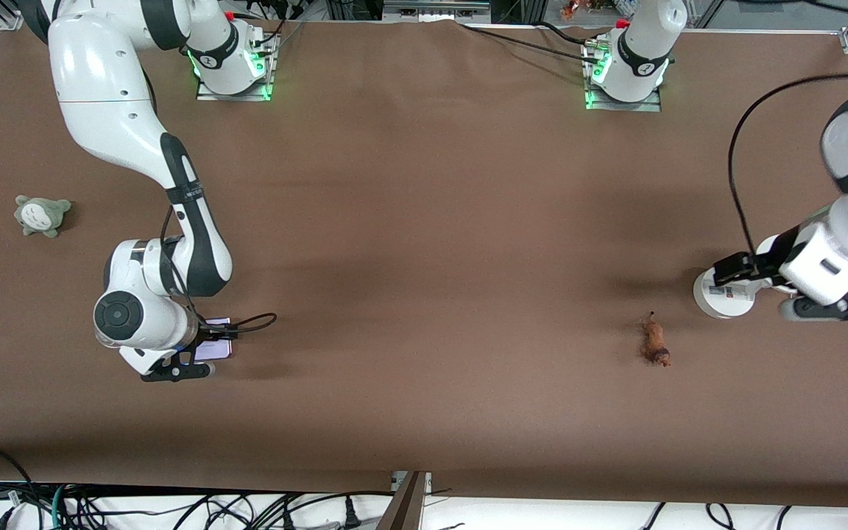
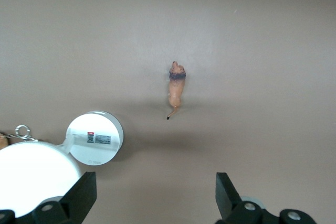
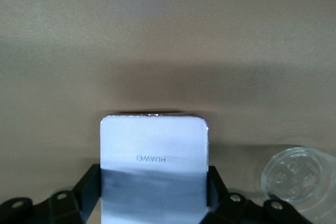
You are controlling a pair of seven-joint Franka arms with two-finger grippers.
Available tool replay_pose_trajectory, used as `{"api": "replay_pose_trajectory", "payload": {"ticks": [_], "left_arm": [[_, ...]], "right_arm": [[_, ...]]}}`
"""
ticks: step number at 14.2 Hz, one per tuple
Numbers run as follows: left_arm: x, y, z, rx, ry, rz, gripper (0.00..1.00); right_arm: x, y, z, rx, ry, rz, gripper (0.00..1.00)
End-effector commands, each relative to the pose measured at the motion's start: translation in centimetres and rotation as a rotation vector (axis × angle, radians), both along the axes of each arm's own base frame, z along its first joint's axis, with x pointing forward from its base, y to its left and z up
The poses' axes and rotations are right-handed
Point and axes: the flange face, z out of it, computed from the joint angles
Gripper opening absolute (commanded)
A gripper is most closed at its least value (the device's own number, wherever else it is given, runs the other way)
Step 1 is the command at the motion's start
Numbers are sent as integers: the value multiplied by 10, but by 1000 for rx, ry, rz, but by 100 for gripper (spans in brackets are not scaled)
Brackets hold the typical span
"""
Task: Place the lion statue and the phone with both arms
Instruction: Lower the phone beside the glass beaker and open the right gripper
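I see the brown counter [image 1: 424, 243] with both arms out over it. Right arm comes from its base and folds down toward its end of the counter; right end effector [image 3: 155, 195] sits low at the phone [image 3: 154, 150], fingers [image 3: 89, 187] flanking the phone's long edges. Can't tell if they press it or have just let go. Phone is pale lavender-white, lying flat on the counter, lettering visible in the right wrist view, and a clear round disc [image 3: 296, 174] lies just beside it. Left arm is at its own end; left end effector [image 2: 156, 195] hangs open and empty over bare counter, fingers [image 2: 84, 195] wide apart. White round stand [image 1: 722, 294] sits on the counter under that wrist. Grey-green plush [image 1: 41, 215] lies near the right arm's end, well apart from the phone. Lion statue [image 1: 656, 344] lies alone on the counter, near the stand but not touching it, nearer to the front camera than the stand.
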Motion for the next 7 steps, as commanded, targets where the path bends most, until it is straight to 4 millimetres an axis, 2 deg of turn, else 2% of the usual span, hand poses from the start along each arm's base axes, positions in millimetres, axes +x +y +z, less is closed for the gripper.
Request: {"api": "replay_pose_trajectory", "payload": {"ticks": [1,2,4,7], "left_arm": [[-4,0,35,16,-11,-20,100],[-9,4,42,16,12,-23,100],[-24,9,67,12,-6,-23,100],[-42,9,85,27,6,-69,100]], "right_arm": [[3,8,14,20,-26,10,100],[4,11,20,22,-30,22,100],[11,17,53,29,-76,37,100],[9,20,113,44,-96,43,100]]}}
